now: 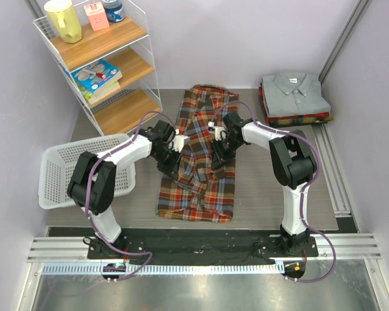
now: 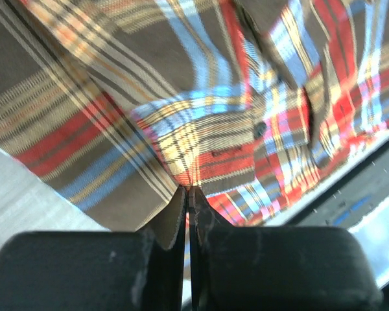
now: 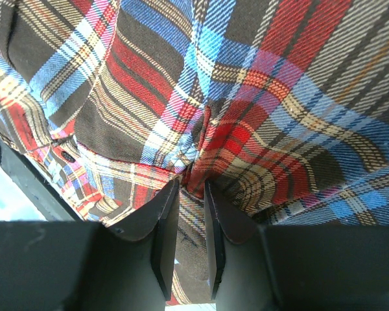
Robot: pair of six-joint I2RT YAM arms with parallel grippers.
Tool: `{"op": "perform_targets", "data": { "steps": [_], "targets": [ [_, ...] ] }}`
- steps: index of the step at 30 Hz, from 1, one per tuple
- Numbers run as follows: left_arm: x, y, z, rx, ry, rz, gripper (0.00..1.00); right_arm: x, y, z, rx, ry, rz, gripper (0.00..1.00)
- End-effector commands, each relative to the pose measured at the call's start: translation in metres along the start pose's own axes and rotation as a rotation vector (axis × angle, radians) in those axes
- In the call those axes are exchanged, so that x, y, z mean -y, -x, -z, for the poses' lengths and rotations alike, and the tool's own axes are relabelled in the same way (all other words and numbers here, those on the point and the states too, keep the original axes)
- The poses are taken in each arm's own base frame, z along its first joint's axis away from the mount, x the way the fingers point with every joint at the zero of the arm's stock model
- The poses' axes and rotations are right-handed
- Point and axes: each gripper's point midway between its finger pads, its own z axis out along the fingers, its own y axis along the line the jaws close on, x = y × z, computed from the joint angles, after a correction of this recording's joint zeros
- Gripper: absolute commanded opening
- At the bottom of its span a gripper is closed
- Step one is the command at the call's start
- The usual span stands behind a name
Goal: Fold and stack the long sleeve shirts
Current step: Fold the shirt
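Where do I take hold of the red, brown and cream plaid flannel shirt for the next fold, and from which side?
Pinch a raised ridge of cloth on each half, from above, each arm on its own side. The plaid flannel shirt lies lengthwise and mostly flat, so only bunched cloth offers a bite. The left gripper pinches such a ridge, and the right gripper is letting go of the cloth.

High fixed view looking down, wrist views close along their fingers [image 2: 172, 217], all sharing the plaid shirt [image 1: 198, 197]

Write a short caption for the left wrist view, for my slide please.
Left arm's jaws, closed, pinch a fold of the red, brown and cream plaid flannel shirt.
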Motion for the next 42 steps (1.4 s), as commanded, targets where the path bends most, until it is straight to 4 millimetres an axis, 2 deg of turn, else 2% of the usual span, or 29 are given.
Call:
{"op": "perform_targets", "data": {
  "steps": [1, 7, 11, 12, 14, 15, 18, 20, 21, 23, 25, 26, 29, 34, 36, 37, 38, 39, 40, 41, 42],
  "targets": [
    [0.018, -0.009, 0.018, -0.036, -0.053, 0.006, 0.00, -0.008, 0.011, 0.010, 0.031, -0.004, 0.023, 0.29],
    [0.014, -0.024, 0.011, -0.105, -0.051, 0.053, 0.00, -0.014, 0.014, 0.014, 0.035, 0.014, 0.025, 0.29],
    [0.004, -0.037, 0.005, -0.134, -0.004, 0.060, 0.02, -0.023, 0.016, 0.018, 0.044, 0.042, 0.028, 0.29],
    [0.003, -0.036, 0.005, -0.127, 0.001, 0.057, 0.13, -0.026, 0.015, 0.018, 0.039, 0.055, 0.027, 0.30],
    [0.004, -0.038, 0.006, -0.127, -0.009, 0.044, 0.26, -0.032, 0.015, 0.020, 0.038, 0.082, 0.033, 0.37],
    [0.008, -0.037, 0.007, -0.118, -0.032, 0.037, 0.36, -0.039, 0.011, 0.023, 0.026, 0.120, 0.032, 0.39],
    [0.015, -0.024, 0.021, -0.024, -0.056, -0.054, 0.46, -0.051, 0.008, 0.037, 0.032, 0.171, 0.072, 0.45],
    [0.015, -0.012, 0.032, 0.042, -0.047, -0.157, 0.51, -0.051, 0.012, 0.053, 0.073, 0.175, 0.079, 0.46],
    [0.013, -0.009, 0.033, 0.055, -0.035, -0.188, 0.55, -0.047, 0.012, 0.056, 0.082, 0.173, 0.070, 0.46],
    [0.004, -0.005, 0.033, 0.056, 0.004, -0.250, 0.56, -0.028, 0.013, 0.058, 0.098, 0.124, 0.045, 0.46],
    [0.000, -0.003, 0.028, 0.046, 0.012, -0.277, 0.56, -0.010, 0.013, 0.050, 0.087, 0.052, 0.044, 0.44],
    [-0.004, -0.004, 0.021, 0.024, 0.018, -0.283, 0.56, 0.003, 0.009, 0.042, 0.063, 0.015, 0.029, 0.44],
    [-0.010, -0.005, 0.005, -0.022, 0.020, -0.278, 0.56, 0.024, 0.008, 0.031, 0.036, -0.057, 0.027, 0.42],
    [-0.021, -0.005, -0.019, -0.054, 0.037, -0.230, 0.53, 0.049, 0.010, 0.013, -0.003, -0.114, 0.027, 0.39],
    [-0.027, -0.006, -0.032, -0.079, 0.043, -0.200, 0.50, 0.064, 0.015, 0.009, -0.001, -0.147, 0.016, 0.39],
    [-0.026, -0.001, -0.034, -0.070, 0.038, -0.196, 0.49, 0.071, 0.018, 0.008, 0.001, -0.161, 0.012, 0.39],
    [-0.027, 0.003, -0.037, -0.063, 0.037, -0.189, 0.48, 0.076, 0.030, 0.010, 0.022, -0.174, 0.020, 0.38],
    [-0.029, 0.005, -0.045, -0.068, 0.034, -0.168, 0.47, 0.092, 0.032, 0.011, 0.027, -0.193, -0.007, 0.38],
    [-0.027, 0.016, -0.045, -0.048, 0.027, -0.169, 0.47, 0.098, 0.037, 0.011, 0.034, -0.193, -0.013, 0.38],
    [-0.027, 0.021, -0.046, -0.042, 0.022, -0.168, 0.45, 0.101, 0.053, 0.020, 0.062, -0.201, 0.001, 0.39],
    [-0.026, 0.024, -0.047, -0.042, 0.014, -0.167, 0.46, 0.102, 0.058, 0.023, 0.061, -0.194, 0.009, 0.39]
  ]
}}
